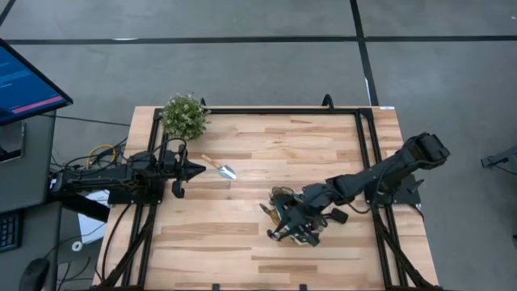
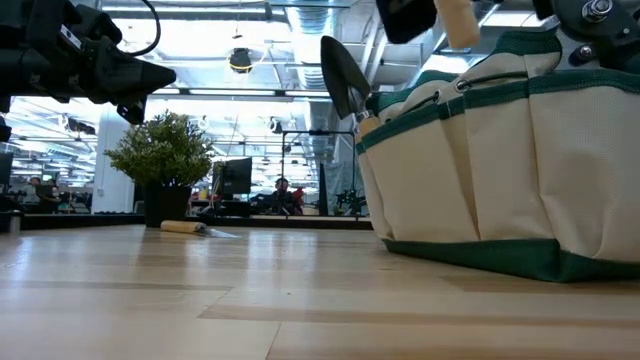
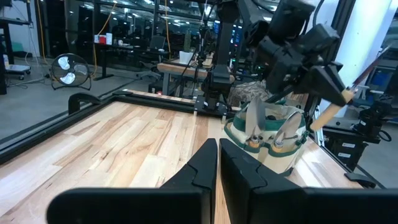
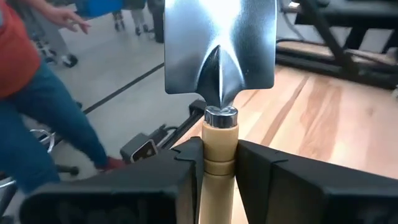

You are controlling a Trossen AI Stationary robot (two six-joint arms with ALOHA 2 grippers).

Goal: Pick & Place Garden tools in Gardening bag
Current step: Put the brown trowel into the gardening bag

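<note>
The gardening bag (image 2: 500, 170), beige canvas with green trim, stands on the table's right half, with tools in its pockets (image 3: 254, 121). My right gripper (image 4: 219, 149) hovers over the bag (image 3: 267, 140), shut on a wooden-handled trowel with a silver head (image 4: 221, 43). A second trowel (image 1: 220, 167) lies flat on the table near the plant. My left gripper (image 1: 198, 170) waits shut, just left of that trowel, touching nothing. My right gripper pinches the trowel's wooden handle (image 4: 219, 134) between its two fingers, close to the metal collar below the head. The head points up, crosswise to the fingers. The trowel is lifted clear, tilted above the bag, with its handle (image 3: 326, 112) slanting down toward the bag.
A bushy potted plant (image 1: 184, 115) stands at the table's far left corner. Black frame rails (image 1: 367, 153) run along the table's edges. A monitor (image 1: 24, 85) sits left of the table. A person (image 4: 37, 93) shows beyond the table.
</note>
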